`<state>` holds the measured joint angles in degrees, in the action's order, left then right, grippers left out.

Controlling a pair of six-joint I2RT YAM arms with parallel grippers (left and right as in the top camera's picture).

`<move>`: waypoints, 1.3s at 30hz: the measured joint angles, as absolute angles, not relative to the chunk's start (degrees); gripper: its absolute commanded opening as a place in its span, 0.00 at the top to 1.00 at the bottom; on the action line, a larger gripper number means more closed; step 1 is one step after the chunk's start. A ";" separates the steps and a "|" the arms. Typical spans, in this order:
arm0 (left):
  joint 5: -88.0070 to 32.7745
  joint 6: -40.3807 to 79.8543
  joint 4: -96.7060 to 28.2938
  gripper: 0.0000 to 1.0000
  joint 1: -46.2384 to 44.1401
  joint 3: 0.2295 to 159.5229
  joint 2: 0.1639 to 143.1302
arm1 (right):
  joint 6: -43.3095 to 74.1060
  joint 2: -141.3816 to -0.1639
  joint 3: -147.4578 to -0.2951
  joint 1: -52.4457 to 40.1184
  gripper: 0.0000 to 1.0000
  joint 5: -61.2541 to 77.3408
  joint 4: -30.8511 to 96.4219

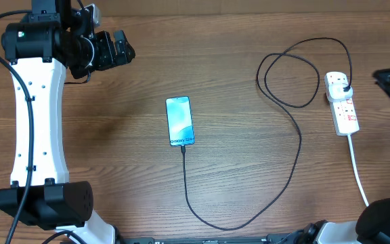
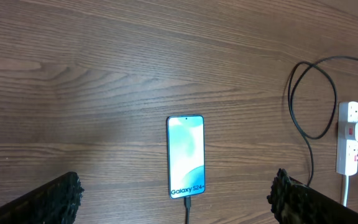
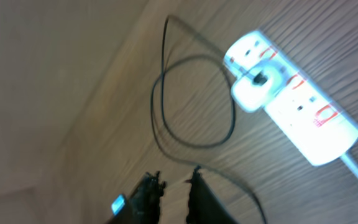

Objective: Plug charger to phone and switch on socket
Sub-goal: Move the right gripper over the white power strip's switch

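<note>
- The phone [image 1: 180, 120] lies flat mid-table, well apart from the left gripper [image 1: 124, 49], whose fingers [image 2: 48, 200] are spread wide and empty.
- The white socket [image 1: 342, 103] lies far right, near the right gripper [image 3: 174, 183]. Its fingers [image 3: 146, 199] are nearly together, holding nothing.
- The thin black charger [image 1: 296, 146] loops across the wood-grain table [image 1: 80, 135] from phone to socket.
- The left arm [image 1: 36, 115] stretches along the left edge.

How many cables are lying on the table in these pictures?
2. The black charger cable runs from the phone at its bottom edge, loops, and reaches the power strip. The white cord leaves the power strip toward the near table edge. None looks hidden.
</note>
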<state>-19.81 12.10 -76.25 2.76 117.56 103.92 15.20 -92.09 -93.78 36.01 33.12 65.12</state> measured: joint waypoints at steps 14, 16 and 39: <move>-19.66 12.10 -76.29 0.00 2.76 117.56 103.92 | 18.09 -97.58 -93.78 39.66 0.96 34.28 58.70; -19.66 12.10 -76.29 0.00 2.79 117.56 103.92 | 18.17 -99.92 -93.78 39.68 0.96 34.33 58.43; -19.66 12.10 -76.29 0.00 2.76 117.56 103.92 | 20.99 -119.72 -93.78 39.77 0.96 35.79 53.10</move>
